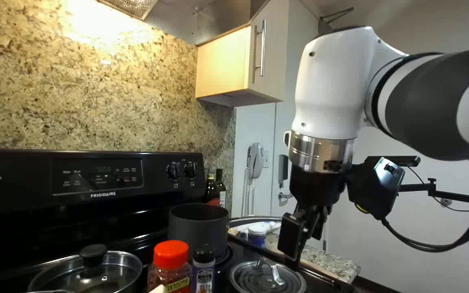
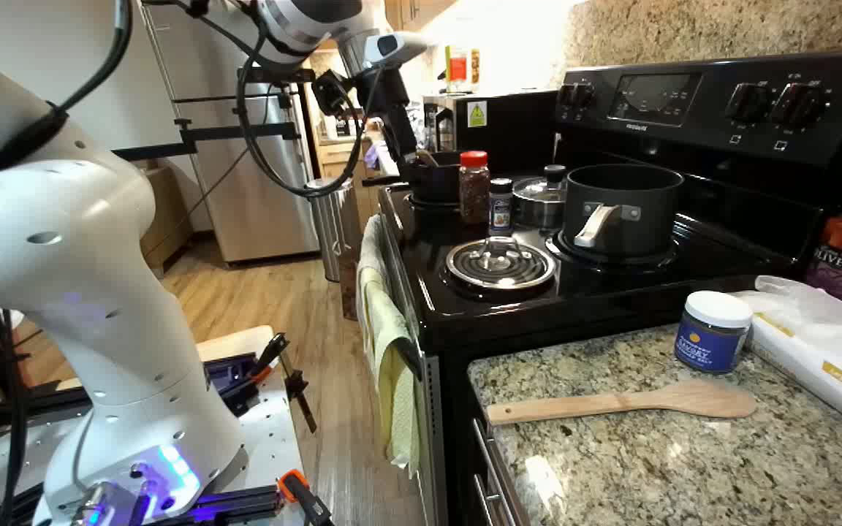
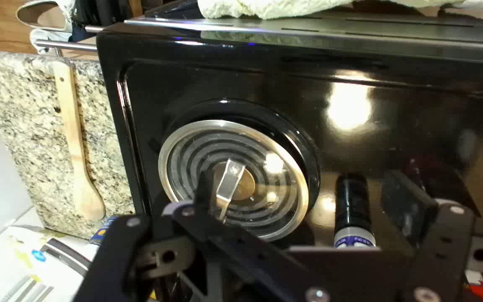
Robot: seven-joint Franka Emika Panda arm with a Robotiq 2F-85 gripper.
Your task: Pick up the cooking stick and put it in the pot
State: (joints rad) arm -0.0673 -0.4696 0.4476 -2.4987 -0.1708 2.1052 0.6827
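The dark grey pot (image 1: pixel 198 226) stands on a back burner; it also shows in an exterior view (image 2: pixel 629 219) and is out of the wrist view. No pencil-slim stick shows in full. A pale wooden spatula (image 2: pixel 615 402) lies flat on the granite counter beside the stove, also in the wrist view (image 3: pixel 73 126). A pale wooden end (image 2: pixel 427 158) rises from a dark pan. I cannot tell which is the cooking stick. My gripper (image 3: pixel 308 197) is open and empty above the stove front, its fingers wide apart. It hangs above the stove in an exterior view (image 1: pixel 305 234).
A glass lid (image 2: pixel 501 264) lies on the front burner. A spice bottle (image 2: pixel 500 208), a red-capped jar (image 2: pixel 473 186), a lidded steel pan (image 2: pixel 540 201) and the dark pan (image 2: pixel 441 181) stand on the stove. A blue salt jar (image 2: pixel 712 336) stands on the counter.
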